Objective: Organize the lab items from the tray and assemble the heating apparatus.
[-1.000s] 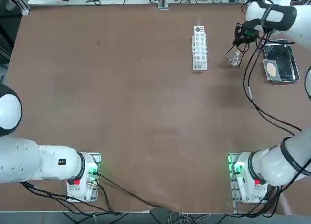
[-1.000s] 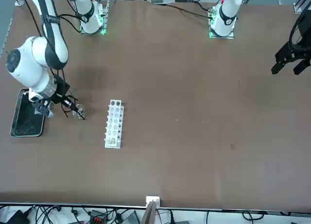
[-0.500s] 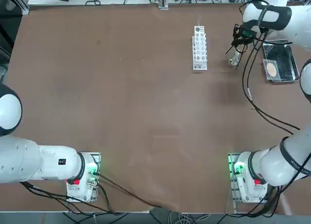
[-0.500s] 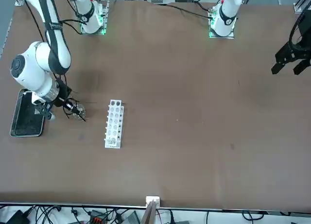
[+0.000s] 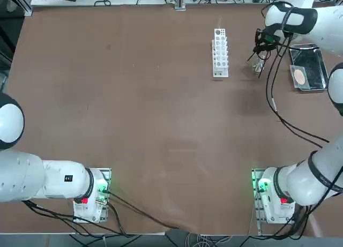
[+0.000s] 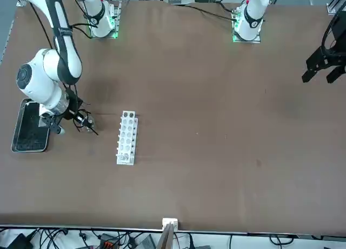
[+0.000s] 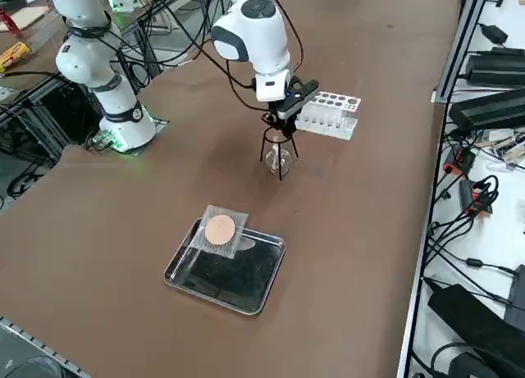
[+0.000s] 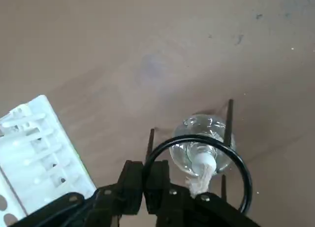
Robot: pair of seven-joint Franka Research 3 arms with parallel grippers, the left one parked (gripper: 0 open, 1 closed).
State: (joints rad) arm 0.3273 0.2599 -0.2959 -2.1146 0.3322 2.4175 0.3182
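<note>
My right gripper (image 7: 283,114) is shut on the rim of the thin black wire ring stand (image 7: 277,144), over the table between the tray and the rack. In the wrist view the fingers (image 8: 133,183) pinch the ring (image 8: 242,174) at one edge. The small clear glass burner (image 8: 202,149) stands on the table under the ring, its white wick up, with the stand's legs around it. From above, stand and burner (image 5: 259,66) sit just below the gripper (image 5: 261,44). The square grey mesh (image 7: 220,229) with its tan disc lies over the near-left corner of the shiny metal tray (image 7: 246,292).
A white holed test tube rack (image 5: 220,51) lies just left of the burner, a short gap away. The tray (image 5: 316,62) is by the table's right edge. Black cables hang from my right arm across the table's right side.
My right arm has shifted a little toward the rack with the ring stand still in its grip. The burner, mesh and tray have not moved.
</note>
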